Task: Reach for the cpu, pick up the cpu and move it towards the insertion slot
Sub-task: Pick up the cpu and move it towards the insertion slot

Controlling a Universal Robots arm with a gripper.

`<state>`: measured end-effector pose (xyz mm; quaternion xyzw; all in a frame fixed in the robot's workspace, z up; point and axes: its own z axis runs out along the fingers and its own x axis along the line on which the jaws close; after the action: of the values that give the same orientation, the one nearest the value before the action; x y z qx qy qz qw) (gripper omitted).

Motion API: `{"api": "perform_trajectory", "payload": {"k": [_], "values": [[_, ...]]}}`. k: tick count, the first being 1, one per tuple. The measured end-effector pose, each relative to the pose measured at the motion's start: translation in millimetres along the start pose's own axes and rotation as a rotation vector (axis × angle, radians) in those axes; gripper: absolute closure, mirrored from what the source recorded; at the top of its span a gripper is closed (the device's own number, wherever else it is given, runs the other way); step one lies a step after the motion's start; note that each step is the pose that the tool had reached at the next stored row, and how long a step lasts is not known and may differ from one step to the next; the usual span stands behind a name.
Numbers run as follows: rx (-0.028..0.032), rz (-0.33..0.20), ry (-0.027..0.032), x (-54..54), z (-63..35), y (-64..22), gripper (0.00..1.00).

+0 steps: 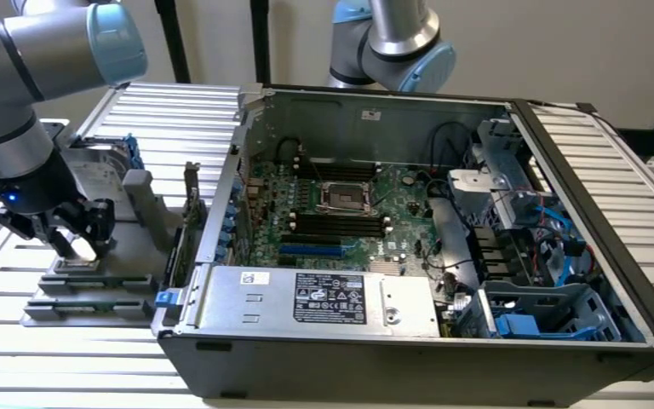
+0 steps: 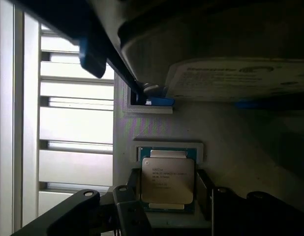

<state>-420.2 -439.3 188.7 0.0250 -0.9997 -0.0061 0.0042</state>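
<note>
- The exterior view was brightly and evenly lit, with only soft, faint shadows on the bench (image 1: 31, 358).
- The inside of the case (image 1: 418, 358) was dimmer, shaded by its own walls.
- The wrist view was dark and backlit: the bench slats glared white, and the cpu (image 2: 167, 179) caught a dull sheen.

Nothing really readable here tbh: the cpu (image 2: 167, 180) lid carries a few lines of dark print, the hard drive's white label (image 2: 235, 78) and the power supply's black label (image 1: 329, 298) have text too, none legible.
</note>
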Motion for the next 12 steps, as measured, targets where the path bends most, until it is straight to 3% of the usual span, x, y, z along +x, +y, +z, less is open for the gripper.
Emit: {"api": "perform_trajectory", "payload": {"k": [7,12], "values": [[0.0000,0.000,0.0010,0.1,-12.9,0.1,0.46],[-0.0001,0.000,0.0024,0.2,-30.0,0.4,0.46]]}}
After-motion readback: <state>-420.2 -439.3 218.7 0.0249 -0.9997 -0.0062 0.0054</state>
